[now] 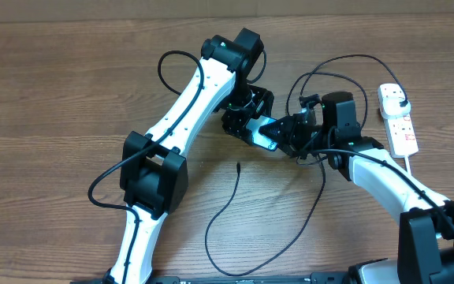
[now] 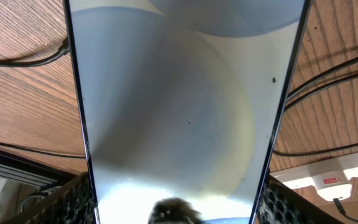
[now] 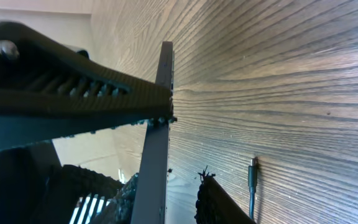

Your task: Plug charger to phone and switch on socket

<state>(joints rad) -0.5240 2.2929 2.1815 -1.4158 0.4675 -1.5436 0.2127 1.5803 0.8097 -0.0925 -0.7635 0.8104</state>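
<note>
My left gripper (image 1: 247, 118) is shut on the phone (image 1: 266, 136) and holds it off the table. In the left wrist view the phone's glossy screen (image 2: 179, 93) fills the frame between my fingers (image 2: 176, 205). My right gripper (image 1: 287, 136) is open, its fingers (image 3: 169, 202) on either side of the phone's edge (image 3: 156, 143), with a gap on one side. The charger's connector tip (image 1: 237, 165) lies loose on the table below the phone and also shows in the right wrist view (image 3: 252, 171). Its white plug (image 1: 401, 100) sits in the white socket (image 1: 400, 126).
The thin black charger cable (image 1: 225, 213) loops across the table front and back up to the right. The socket (image 2: 328, 177) lies at the far right with its white cord (image 1: 416, 170) trailing toward the front. Black arm cables (image 2: 23, 59) cross the wood.
</note>
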